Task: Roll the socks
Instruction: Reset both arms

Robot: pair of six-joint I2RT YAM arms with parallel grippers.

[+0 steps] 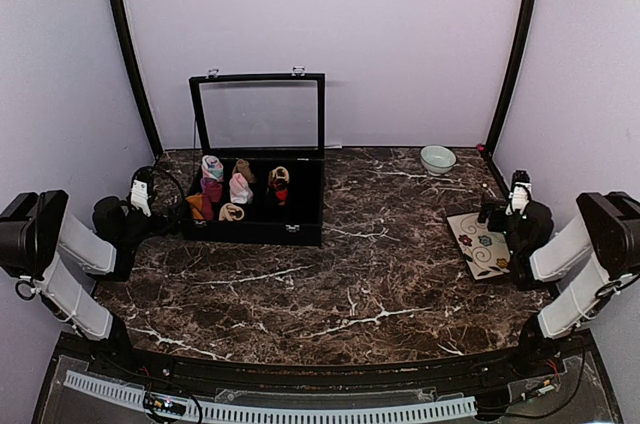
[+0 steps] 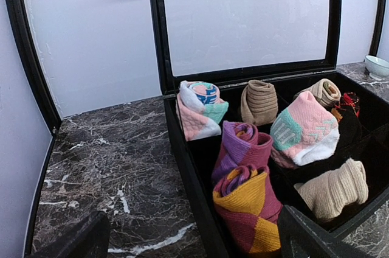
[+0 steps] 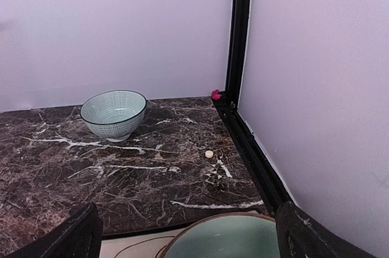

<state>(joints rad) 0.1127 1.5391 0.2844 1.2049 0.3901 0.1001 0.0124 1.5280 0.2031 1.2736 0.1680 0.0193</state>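
The left claw [image 2: 191,224] is held wide open with nothing in it, just beside the left end of a black compartmented box [image 2: 182,148] whose clear-panelled lid stands upright. The box rests on a dark brown marble-patterned worktop [image 1: 350,284], towards its far left.

Only rolled socks are seen, all inside the box. A black sock roll with red-orange diamonds [image 2: 347,103] is lodged in a far compartment on the right, partly hidden behind a pink, teal and white sock roll [image 2: 304,130]. Nearest the left claw, a mustard and maroon diamond-patterned roll [image 2: 249,209] is stood on end, with a purple and maroon roll [image 2: 243,148] just behind it. A tan ribbed roll [image 2: 259,103] and a cream ribbed roll [image 2: 334,188] are also seen.

The right claw [image 1: 518,192] is likewise spread wide and empty, held over a cream flower-patterned mat [image 1: 478,244] at the right edge. A pale green lined bowl [image 3: 113,114] is set near the back wall.
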